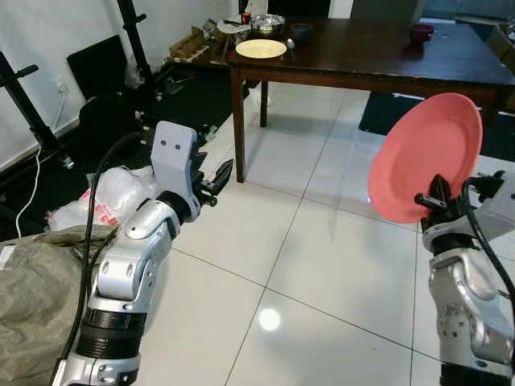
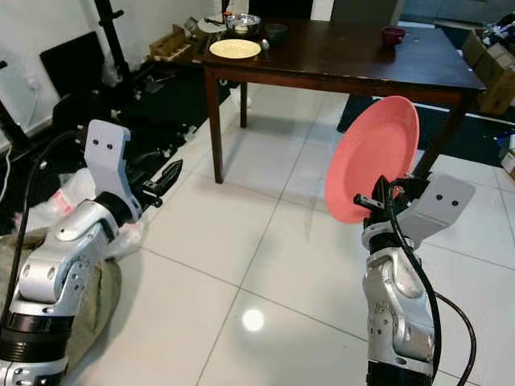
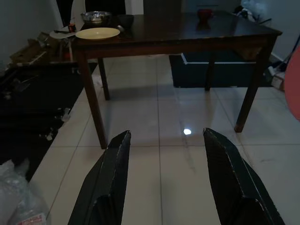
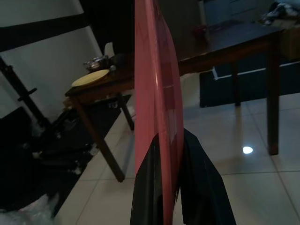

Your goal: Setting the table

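Observation:
My right gripper (image 1: 437, 195) is shut on the lower rim of a pink plate (image 1: 425, 156), held upright on edge at my right over the tiled floor. In the right wrist view the pink plate (image 4: 157, 84) stands edge-on between the black fingers (image 4: 201, 187). My left gripper (image 1: 219, 178) is raised at the left, open and holding nothing; its fingers (image 3: 112, 183) spread apart. Ahead stands a dark wooden table (image 1: 378, 56) with a yellow plate (image 1: 261, 49) at its left end, a metal bowl (image 1: 268, 24), a dark cup (image 1: 302, 32) and a red bowl (image 1: 422, 32).
White tiled floor (image 1: 306, 265) lies between me and the table. Black stands and clutter (image 1: 121, 88) line the left wall, with a plastic bag (image 1: 109, 201) and an olive cloth (image 1: 32, 297) near my left arm. A dark mat (image 1: 386, 112) lies under the table.

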